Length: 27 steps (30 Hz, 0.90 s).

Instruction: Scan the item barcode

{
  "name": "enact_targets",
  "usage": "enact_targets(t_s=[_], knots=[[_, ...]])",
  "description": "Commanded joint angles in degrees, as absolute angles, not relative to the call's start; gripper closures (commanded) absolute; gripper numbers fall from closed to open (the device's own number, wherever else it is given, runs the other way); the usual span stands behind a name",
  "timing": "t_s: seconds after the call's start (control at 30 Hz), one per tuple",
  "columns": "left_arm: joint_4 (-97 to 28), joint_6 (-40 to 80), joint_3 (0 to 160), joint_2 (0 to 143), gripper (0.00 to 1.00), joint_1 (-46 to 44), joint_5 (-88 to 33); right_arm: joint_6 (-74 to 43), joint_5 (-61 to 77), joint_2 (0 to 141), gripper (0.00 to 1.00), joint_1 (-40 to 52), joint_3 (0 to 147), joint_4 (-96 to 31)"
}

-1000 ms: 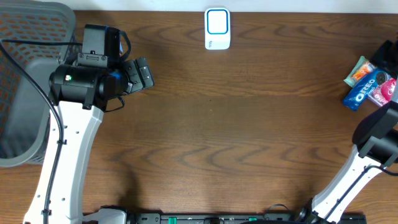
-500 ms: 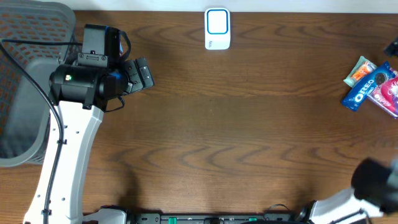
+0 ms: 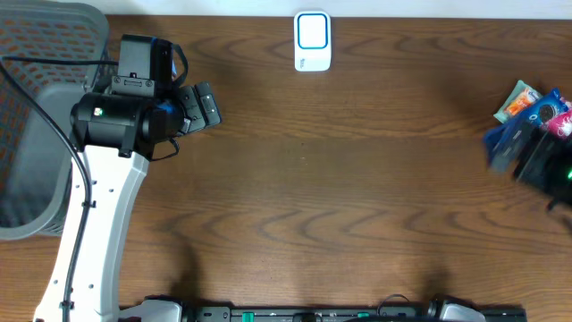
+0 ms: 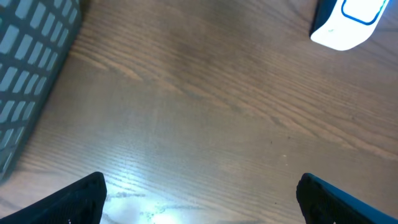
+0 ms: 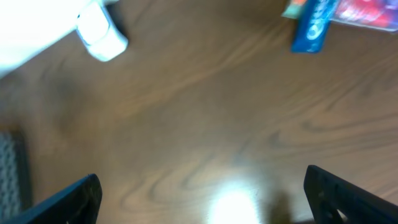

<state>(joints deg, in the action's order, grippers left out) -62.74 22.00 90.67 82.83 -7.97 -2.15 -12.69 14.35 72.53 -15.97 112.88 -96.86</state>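
Observation:
The white scanner (image 3: 313, 40) with a blue-rimmed window stands at the table's far edge; it also shows in the left wrist view as the scanner (image 4: 348, 22) and in the right wrist view as the scanner (image 5: 102, 37). A blue Oreo pack (image 3: 543, 113) lies at the far right among other snack packs, seen too as the blue pack (image 5: 314, 28). My right arm (image 3: 541, 161) is a dark blur partly covering those packs. The right gripper (image 5: 205, 205) is open and empty over bare wood. At the left, the left gripper (image 3: 201, 105) (image 4: 202, 205) hangs open and empty.
A grey mesh basket (image 3: 40, 116) fills the left edge of the table, and its wall (image 4: 31, 74) shows in the left wrist view. An orange-green pack (image 3: 518, 97) and a pink pack (image 5: 367, 12) lie beside the Oreo pack.
My right arm rose and came in from the far right edge over the snack packs, and its jaws widened. The left arm has not moved.

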Motion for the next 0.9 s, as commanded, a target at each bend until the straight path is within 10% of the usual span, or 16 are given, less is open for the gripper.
enact_targets(t_s=[0.0, 0.87], knots=[[-62.98, 20.99, 90.87, 82.74, 0.02, -7.68, -1.43, -11.73, 17.93, 67.07, 0.01, -13.37, 105.65, -97.3], [-62.98, 21.02, 90.87, 82.74, 0.02, -7.68, -1.43, -10.52, 16.62, 57.08, 0.01, -13.34, 101.45, -97.3]])
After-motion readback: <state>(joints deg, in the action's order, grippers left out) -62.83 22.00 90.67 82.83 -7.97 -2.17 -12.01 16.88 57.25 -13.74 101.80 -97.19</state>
